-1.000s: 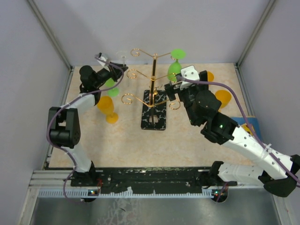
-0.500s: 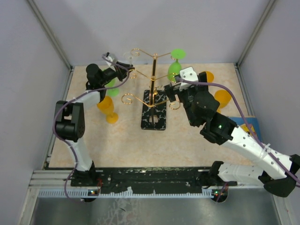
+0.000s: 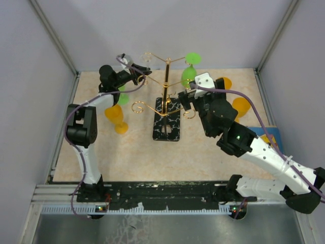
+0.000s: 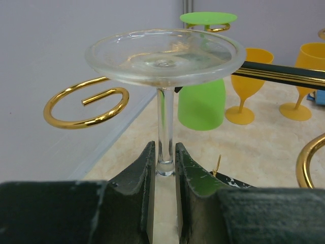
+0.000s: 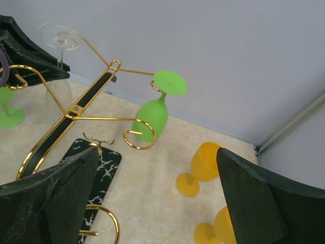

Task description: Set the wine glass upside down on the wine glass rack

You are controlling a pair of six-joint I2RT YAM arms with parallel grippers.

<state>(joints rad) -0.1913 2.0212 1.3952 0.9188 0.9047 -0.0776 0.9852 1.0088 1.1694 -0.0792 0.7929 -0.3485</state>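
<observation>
My left gripper [image 3: 137, 71] [image 4: 165, 152] is shut on the stem of a clear wine glass [image 4: 162, 53], held upside down with its round foot on top. The foot is level with a curled gold arm end [image 4: 86, 104] of the wine glass rack [image 3: 166, 84], just left of it. The rack stands on a black veined base [image 3: 166, 129]. The clear glass also shows in the right wrist view [image 5: 58, 38], at the rack's far side. My right gripper [image 3: 187, 104] [image 5: 157, 203] is open and empty, beside the rack's right arms.
A green glass [image 3: 189, 73] [image 5: 152, 117] hangs upside down on the rack's right arm. An orange glass [image 3: 116, 116] and a green one [image 3: 121, 96] stand left of the rack. Orange glasses [image 3: 241, 107] [image 5: 205, 162] stand at the right. Grey walls are close behind.
My left gripper has moved a little right with the clear glass, closer to the rack's upper left arm. The right arm has not moved.
</observation>
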